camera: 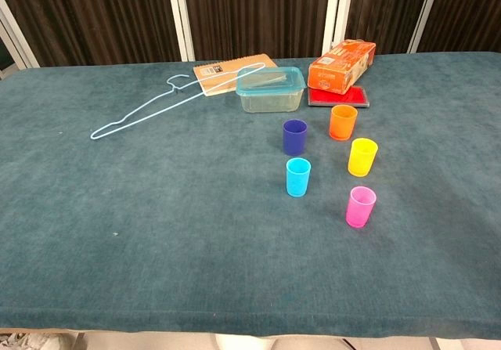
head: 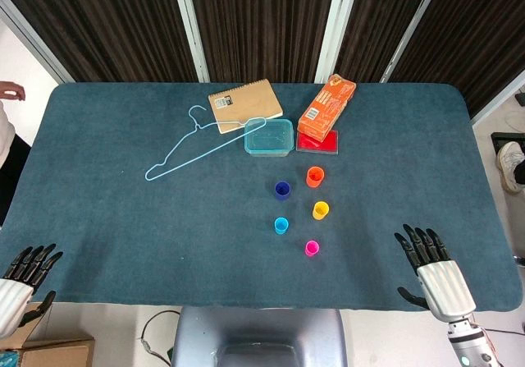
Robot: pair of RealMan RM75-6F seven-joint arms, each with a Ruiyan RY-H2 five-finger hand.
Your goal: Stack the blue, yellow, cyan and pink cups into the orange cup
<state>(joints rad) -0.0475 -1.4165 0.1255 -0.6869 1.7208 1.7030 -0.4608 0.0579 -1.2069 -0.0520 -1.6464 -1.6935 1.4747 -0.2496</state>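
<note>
Orange box (camera: 342, 66), print unreadable

My left hand (head: 26, 272) is cut off by the head view's edge; the chest view shows neither hand.

The left hand (head: 29, 266) hovers above the table's near-left edge, fingers spread, empty. The right hand (head: 426, 260) hovers above the table's near-right edge, likewise empty.
</note>
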